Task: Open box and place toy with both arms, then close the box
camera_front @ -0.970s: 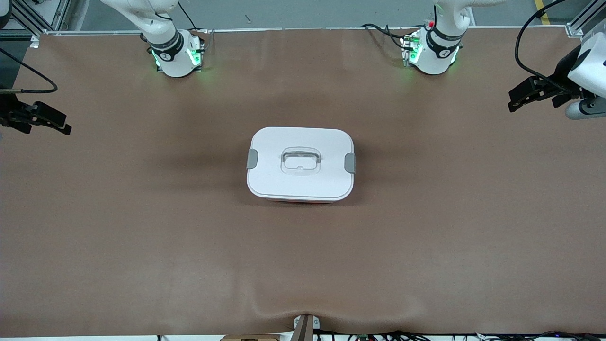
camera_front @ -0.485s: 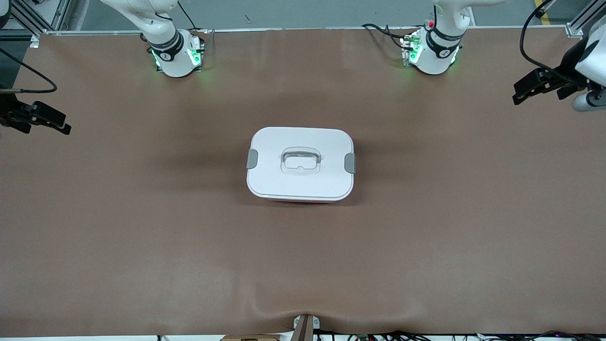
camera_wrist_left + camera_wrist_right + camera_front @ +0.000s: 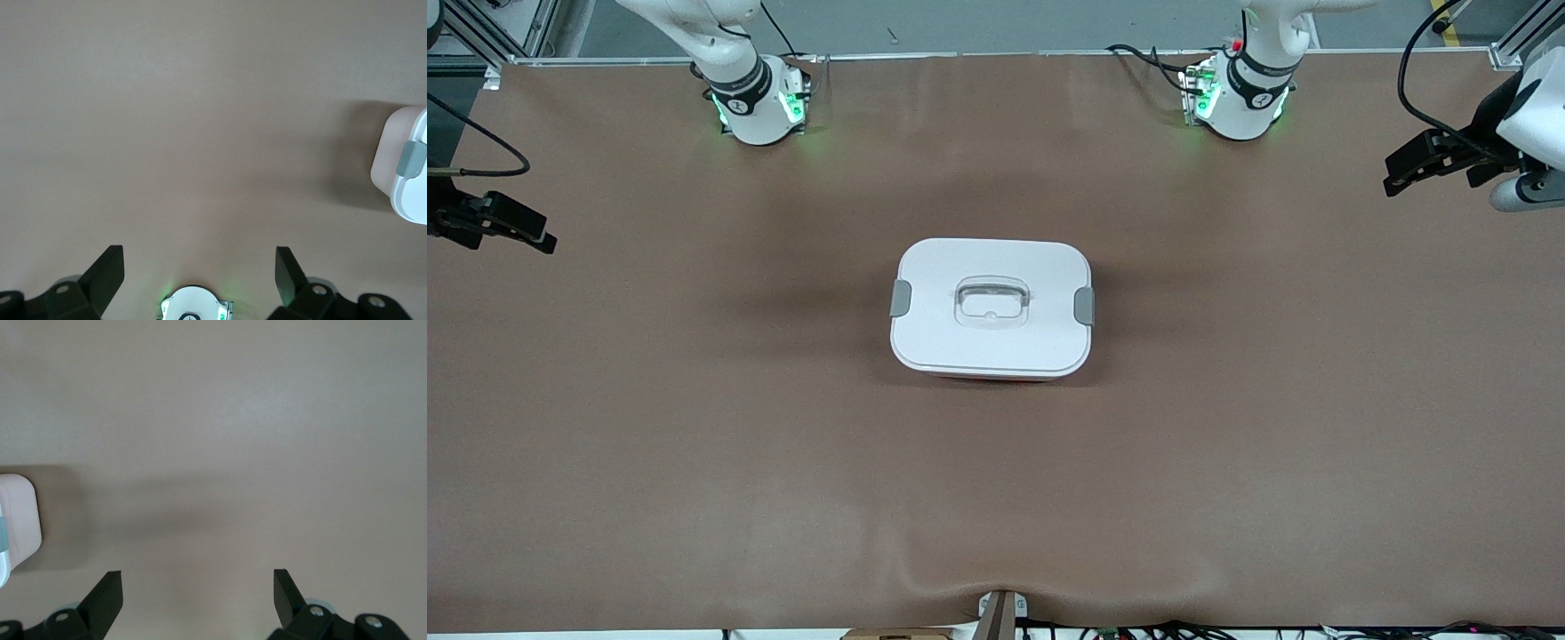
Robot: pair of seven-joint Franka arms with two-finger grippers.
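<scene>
The box (image 3: pixel 991 307) stands in the middle of the table with its white lid on. Its clear handle (image 3: pixel 992 302) sits in the lid's centre, and a grey clip (image 3: pixel 901 298) and another grey clip (image 3: pixel 1084 306) lie flat at the two ends. The toy is out of view. My left gripper (image 3: pixel 1394 176) hangs open and empty over the left arm's end of the table. My right gripper (image 3: pixel 544 233) hangs open and empty over the right arm's end. The left wrist view shows one end of the box (image 3: pixel 407 167) beyond the open left gripper (image 3: pixel 198 260). The right wrist view shows a corner of the box (image 3: pixel 17 520) and the open right gripper (image 3: pixel 197 581).
Brown matting (image 3: pixel 1227 444) covers the whole table. The two arm bases (image 3: pixel 758 102) (image 3: pixel 1240 98) glow green along the edge farthest from the front camera. A small bracket (image 3: pixel 1000 613) sits at the nearest edge. The left arm's base (image 3: pixel 195 305) shows in the left wrist view.
The left gripper has shifted a little toward the arm bases' edge of the table. The right gripper has barely moved. The box has stayed in place.
</scene>
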